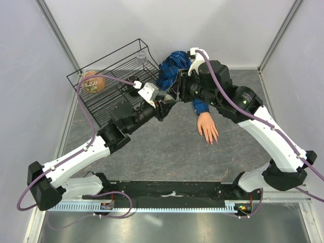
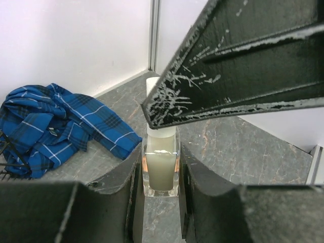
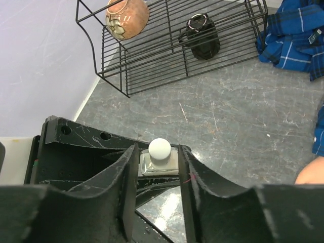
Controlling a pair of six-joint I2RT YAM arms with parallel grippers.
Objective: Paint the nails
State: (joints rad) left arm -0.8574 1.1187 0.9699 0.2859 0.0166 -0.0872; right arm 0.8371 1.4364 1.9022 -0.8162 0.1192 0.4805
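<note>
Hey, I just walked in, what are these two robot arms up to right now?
The left gripper is clamped on the body of a small, upright clear bottle. The right gripper sits over its white cap; whether it grips the cap is unclear. The mannequin hand lies nearby on the table, untouched, so no nail painting is under way yet.

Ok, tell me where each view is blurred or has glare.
Top external: evenly lit, sharp, no hard shadows. Left wrist: own fingers blurred, bottle sharp. Right wrist: own fingers soft, a bright glare patch on the table between them, rack sharp.
</note>
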